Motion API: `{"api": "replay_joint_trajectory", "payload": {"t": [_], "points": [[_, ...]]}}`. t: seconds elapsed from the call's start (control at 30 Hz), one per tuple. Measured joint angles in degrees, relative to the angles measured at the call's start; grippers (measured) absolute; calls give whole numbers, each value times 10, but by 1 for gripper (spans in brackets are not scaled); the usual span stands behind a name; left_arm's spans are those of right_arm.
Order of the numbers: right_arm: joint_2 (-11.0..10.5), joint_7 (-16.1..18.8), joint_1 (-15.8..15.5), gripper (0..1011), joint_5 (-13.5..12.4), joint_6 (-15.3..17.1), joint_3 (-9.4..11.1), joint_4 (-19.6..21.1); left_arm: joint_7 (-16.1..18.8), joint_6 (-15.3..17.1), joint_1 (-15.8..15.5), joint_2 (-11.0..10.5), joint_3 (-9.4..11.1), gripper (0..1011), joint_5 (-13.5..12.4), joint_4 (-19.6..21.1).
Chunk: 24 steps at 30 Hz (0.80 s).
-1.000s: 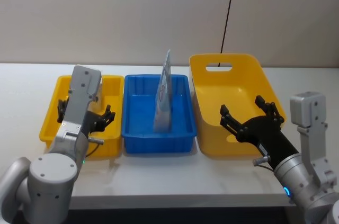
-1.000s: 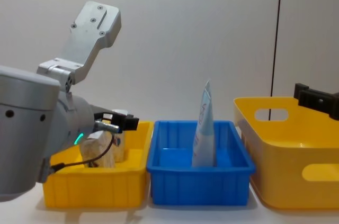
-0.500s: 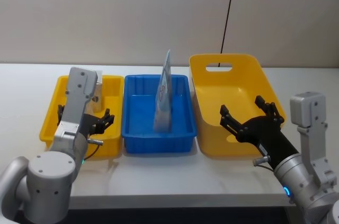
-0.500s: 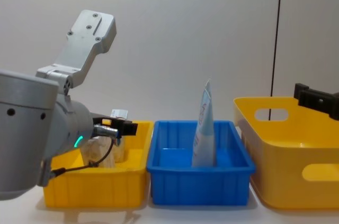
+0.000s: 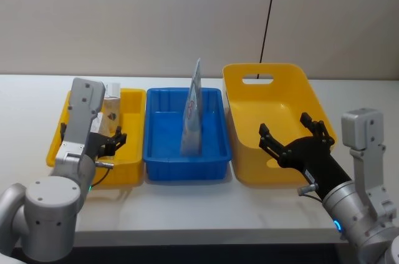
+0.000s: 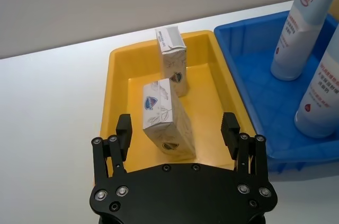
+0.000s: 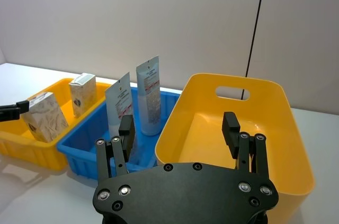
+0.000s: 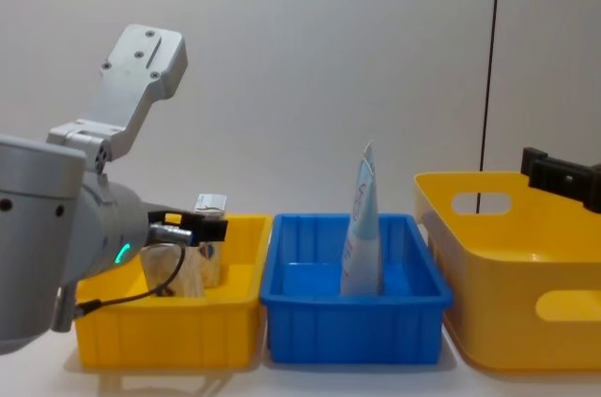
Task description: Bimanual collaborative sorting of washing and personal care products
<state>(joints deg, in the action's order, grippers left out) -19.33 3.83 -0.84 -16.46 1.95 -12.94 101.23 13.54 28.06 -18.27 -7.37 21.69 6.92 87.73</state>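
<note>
The left hand (image 6: 176, 126) hangs over the front of the small yellow bin (image 5: 132, 98), fingers spread wide, holding nothing. In that bin, the near cream carton (image 6: 165, 121) stands tilted and the far cream carton (image 6: 172, 60) stands upright. Two white-blue tubes (image 7: 149, 97) stand in the blue bin (image 5: 187, 167). The right hand (image 5: 285, 128), wide and empty, is at the near wall of the large yellow bin (image 5: 290, 73)

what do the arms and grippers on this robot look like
Both arms are smooth silver-grey, with rounded joints and boxy wrist links: left arm, right arm. The left gripper and right gripper are matte black, each a flat plate dotted with silver screws and two blocky fingers. A thin black cable loops by the left wrist.
</note>
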Motion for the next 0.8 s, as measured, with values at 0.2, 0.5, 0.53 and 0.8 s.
{"api": "replay_joint_trajectory", "payload": {"t": [0.2,0.5,0.53,0.8], "points": [[0,0,0,1000,0,0,0,0,-2,-2,0,-1,-5,1001,-3,-11],[0,0,0,1000,0,0,0,0,-9,-10,0,1,-12,1001,-2,-31],[0,0,0,1000,0,0,0,0,-10,-12,0,2,-14,1001,-1,-35],[0,0,0,1000,0,0,0,0,-20,-25,-5,8,-21,1001,4,-58]]}}
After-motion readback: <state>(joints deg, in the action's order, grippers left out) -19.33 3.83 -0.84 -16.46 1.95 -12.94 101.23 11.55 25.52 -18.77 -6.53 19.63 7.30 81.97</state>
